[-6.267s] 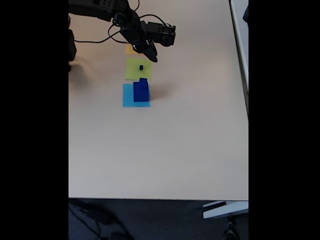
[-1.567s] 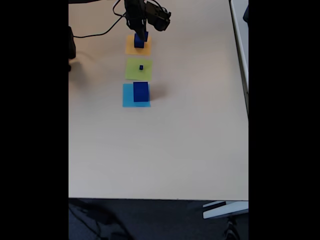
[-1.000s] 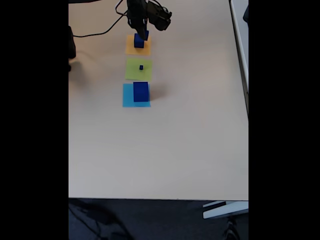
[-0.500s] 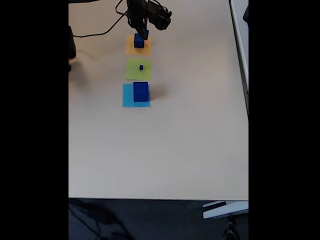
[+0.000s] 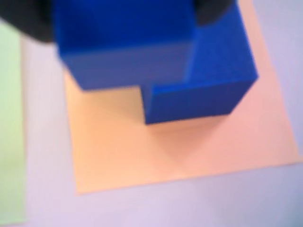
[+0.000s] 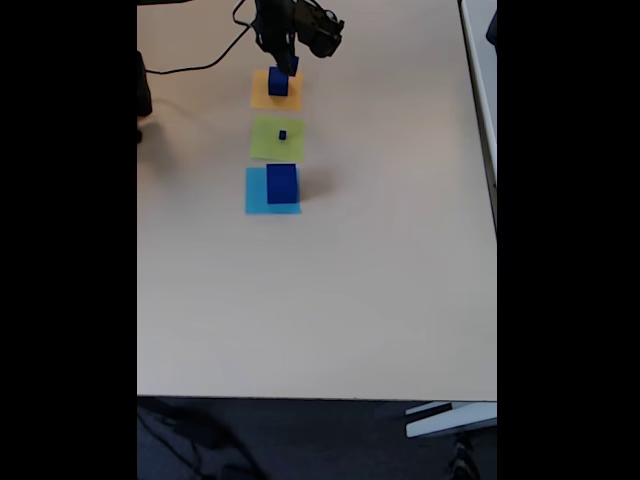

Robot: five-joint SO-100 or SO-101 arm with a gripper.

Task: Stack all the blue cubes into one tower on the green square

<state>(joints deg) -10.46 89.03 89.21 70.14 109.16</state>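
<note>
The table (image 6: 330,290) looks like smooth, matt beige laminate. On it, the orange square (image 5: 142,156), the green square (image 6: 277,140) and the light-blue square (image 6: 256,192) look like flat matt paper. The blue cubes (image 5: 208,80) seem solid and matt. The gripper (image 6: 283,62) appears to be black plastic.

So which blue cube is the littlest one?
The tiny blue cube in the middle of the green square. The cube on the orange square by the gripper is bigger, and the cube on the light-blue square is biggest.
</note>
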